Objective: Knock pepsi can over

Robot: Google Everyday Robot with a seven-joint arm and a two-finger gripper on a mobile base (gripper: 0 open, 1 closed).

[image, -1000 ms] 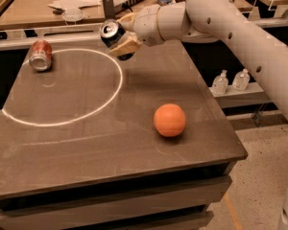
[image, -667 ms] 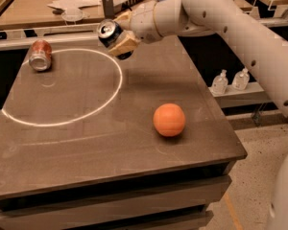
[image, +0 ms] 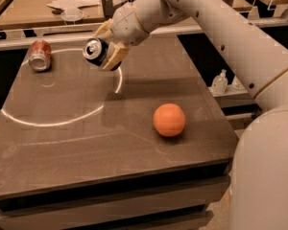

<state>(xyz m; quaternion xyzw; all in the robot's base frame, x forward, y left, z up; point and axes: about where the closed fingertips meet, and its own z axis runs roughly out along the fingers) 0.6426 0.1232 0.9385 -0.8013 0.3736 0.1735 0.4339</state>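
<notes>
Dark grey table point(image: 62, 152) with a pale ring point(image: 53, 125), cluttered benches beyond. My pincer point(image: 107, 56), clenched on the dark blue aluminium pepsi can point(image: 95, 49), holds it tipped sideways at the ring's far edge. Released badly, I judge it could roll into the reddish-orange can point(image: 40, 55) far left, or right itself. My arm reaches in from the right, wrist bent down.

orange ball point(image: 169, 120), reddish can point(image: 40, 55), dark table point(image: 62, 147)
</notes>
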